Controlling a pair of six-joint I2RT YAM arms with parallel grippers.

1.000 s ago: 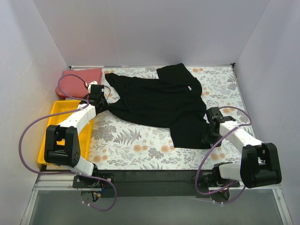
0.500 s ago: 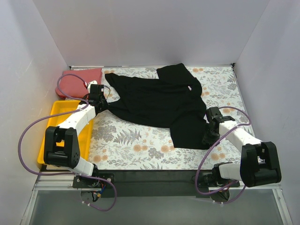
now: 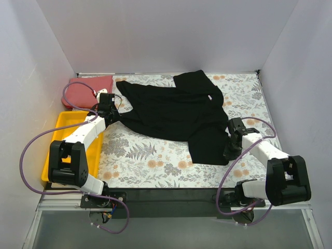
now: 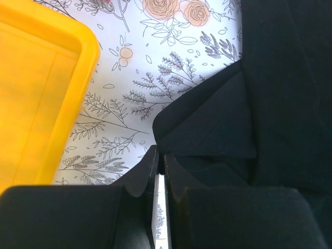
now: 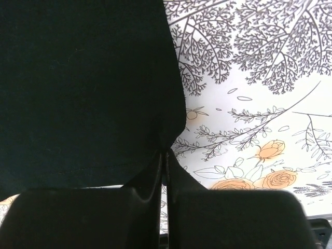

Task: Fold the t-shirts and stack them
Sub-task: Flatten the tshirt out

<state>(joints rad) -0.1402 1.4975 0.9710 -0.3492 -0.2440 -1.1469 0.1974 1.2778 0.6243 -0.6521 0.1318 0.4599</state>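
The black t-shirt [image 3: 176, 111] lies spread and rumpled across the floral cloth. The coral-red t-shirt [image 3: 88, 91] sits folded at the back left corner. My left gripper [image 3: 115, 115] is shut on the black shirt's left edge; in the left wrist view its tips [image 4: 160, 155] pinch a fold of black cloth [image 4: 207, 129]. My right gripper [image 3: 229, 150] is shut on the shirt's near right corner; the right wrist view shows its tips [image 5: 166, 154] closed on the black fabric's edge [image 5: 88, 88].
A yellow plastic tray [image 3: 61, 135] lies along the left side, its corner [image 4: 46, 78] close to my left gripper. The floral-patterned cloth [image 3: 145, 161] covers the table. White walls close in on three sides.
My right gripper has closed on the near right corner of the black shirt and edged slightly left. The left arm holds still.
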